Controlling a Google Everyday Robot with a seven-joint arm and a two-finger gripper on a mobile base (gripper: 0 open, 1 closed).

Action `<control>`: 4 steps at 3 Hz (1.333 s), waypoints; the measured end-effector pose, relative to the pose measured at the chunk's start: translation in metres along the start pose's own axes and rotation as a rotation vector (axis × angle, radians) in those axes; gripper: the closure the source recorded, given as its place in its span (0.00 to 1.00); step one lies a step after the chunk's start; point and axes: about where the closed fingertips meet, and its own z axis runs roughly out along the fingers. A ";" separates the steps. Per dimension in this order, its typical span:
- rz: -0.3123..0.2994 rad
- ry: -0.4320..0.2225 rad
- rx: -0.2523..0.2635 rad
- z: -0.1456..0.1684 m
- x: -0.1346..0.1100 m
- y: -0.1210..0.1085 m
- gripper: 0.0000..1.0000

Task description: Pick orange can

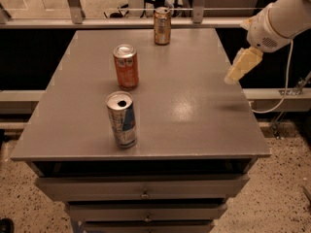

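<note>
1. Nearest the camera, the grey cabinet's drawers [145, 194] are sitting stacked under the table top [194, 125], each showing a small central knob.
2. Just behind the front edge, left of centre, a slim silver-and-blue can [122, 119] is standing upright with its opened top facing up.
3. Further back and a little to the right of it, a red-orange can [126, 66] is standing upright, well apart from the slim can.
4. At about the same depth, the gripper [241, 65] is hanging over the right edge of the table top on the end of the white arm [279, 21], which is reaching in from the upper right corner. It is showing as one pale yellow wedge pointing down and to the left. How far it is open cannot be told, and nothing is showing in its hold. It is touching none of the cans.
5. Farthest back, the orange can [162, 25] is standing upright at the rear edge of the table top, near the middle, its silver rim catching the light. It is standing well apart from the gripper and from the other two cans.
6. Behind it, a metal rail [97, 24] is running along the back of the table.
</note>
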 end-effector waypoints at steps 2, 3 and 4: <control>0.150 -0.236 0.043 0.069 -0.058 -0.075 0.00; 0.234 -0.332 0.032 0.093 -0.092 -0.085 0.00; 0.290 -0.420 0.030 0.127 -0.131 -0.094 0.00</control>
